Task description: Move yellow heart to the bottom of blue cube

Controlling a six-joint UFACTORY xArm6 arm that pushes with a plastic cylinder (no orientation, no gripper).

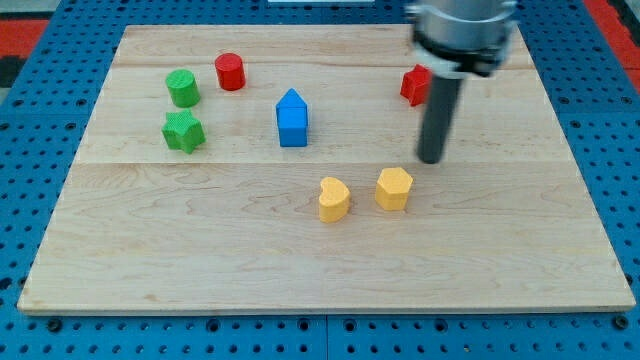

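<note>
The yellow heart lies near the board's middle, below and to the right of the blue cube, which has a blue triangle right behind it. A second yellow block, roughly hexagonal, sits just right of the heart. My tip rests on the board above and to the right of that second yellow block, apart from it and well right of the blue cube.
A red cylinder and a green cylinder stand at the upper left, with a green star below them. A red block sits partly behind the rod. The wooden board lies on a blue pegboard.
</note>
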